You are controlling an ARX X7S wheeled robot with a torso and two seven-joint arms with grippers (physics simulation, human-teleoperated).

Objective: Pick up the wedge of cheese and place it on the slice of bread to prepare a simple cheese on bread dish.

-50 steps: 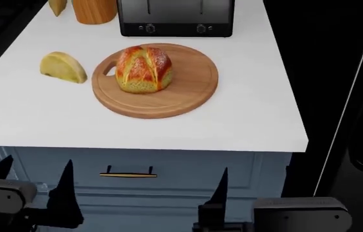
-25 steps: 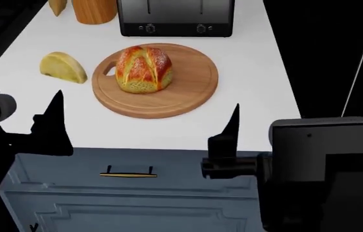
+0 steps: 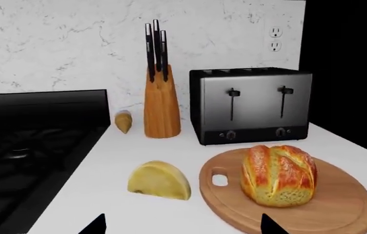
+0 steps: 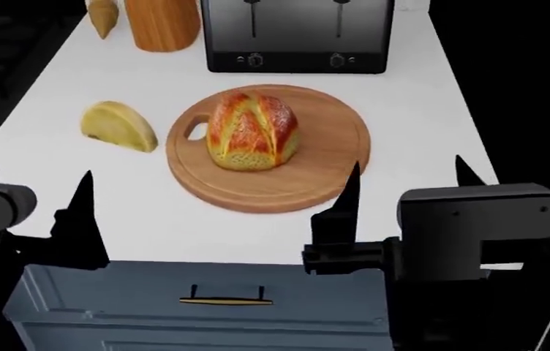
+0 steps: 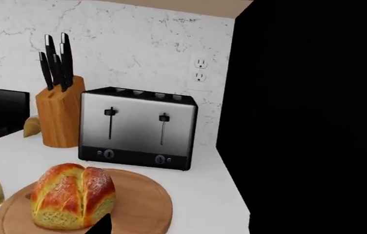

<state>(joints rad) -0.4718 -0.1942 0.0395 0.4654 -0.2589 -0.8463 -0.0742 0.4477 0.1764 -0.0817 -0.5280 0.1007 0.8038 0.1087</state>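
We are looking down at a white countertop (image 4: 392, 139) where a round wooden cutting board (image 4: 329, 157) with a small handle hole is lying flat. The chunky orange-brown slice of bread (image 4: 252, 130), scored with pale stripes and showing a golden porous crumb on its near face, is sitting on the middle of that board and nothing else is sharing the board with it. The pale yellow half-round wedge of cheese (image 4: 119, 126) is resting directly on the countertop just beside the board, on our left-arm side, apart from the rim and not touching the bread.

At the back of the counter, a light wooden knife block (image 3: 161, 108) is holding five black-handled knives (image 3: 155, 48) upright in its slots. A small tan cone-shaped object (image 3: 123, 121) is lying next to the block, and a black and steel four-slot toaster (image 3: 252, 104) is standing behind the board with both levers up.

Our left gripper (image 4: 31, 194) is hovering at the near counter edge, its dark pointed fingers spread wide apart and gripping nothing. Our right gripper (image 4: 407, 183) is hanging near the board's front edge, fingers likewise parted wide and empty. A pale blue cabinet drawer with a brass handle (image 4: 226, 298) is showing below the counter.
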